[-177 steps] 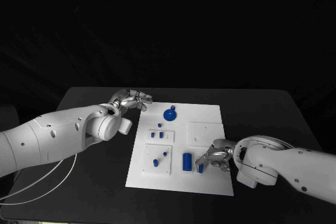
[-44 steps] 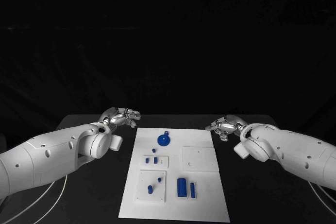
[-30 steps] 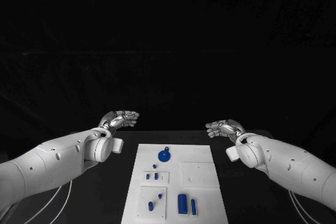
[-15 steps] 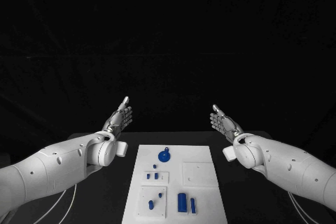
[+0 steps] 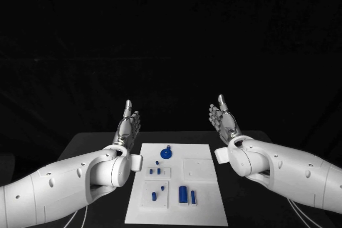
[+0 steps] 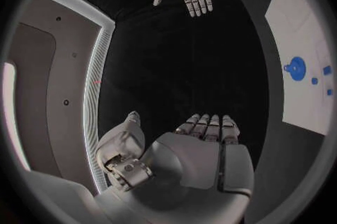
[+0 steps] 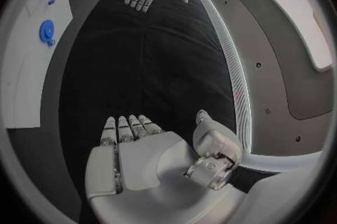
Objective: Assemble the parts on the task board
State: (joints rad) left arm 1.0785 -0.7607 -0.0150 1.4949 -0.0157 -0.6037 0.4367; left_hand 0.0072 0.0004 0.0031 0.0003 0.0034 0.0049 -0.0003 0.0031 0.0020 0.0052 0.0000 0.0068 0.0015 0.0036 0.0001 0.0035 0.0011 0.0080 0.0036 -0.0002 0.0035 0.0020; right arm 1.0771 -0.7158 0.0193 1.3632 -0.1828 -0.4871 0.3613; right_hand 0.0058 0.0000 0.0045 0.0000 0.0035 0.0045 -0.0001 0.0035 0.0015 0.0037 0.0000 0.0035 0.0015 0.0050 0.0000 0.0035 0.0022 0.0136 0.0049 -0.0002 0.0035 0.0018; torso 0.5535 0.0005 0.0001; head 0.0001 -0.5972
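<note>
left hand (image 5: 128, 126): raised, fingers straight, holding nothing | right hand (image 5: 226, 122): same | task board (image 5: 205, 188): between arms, blue parts (image 5: 183, 194) on it

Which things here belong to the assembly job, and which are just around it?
Job: flat white task board; small blue parts, such as the round blue disc and upright blue cylinder; raised left hand and right hand.
Around: black table.
</note>
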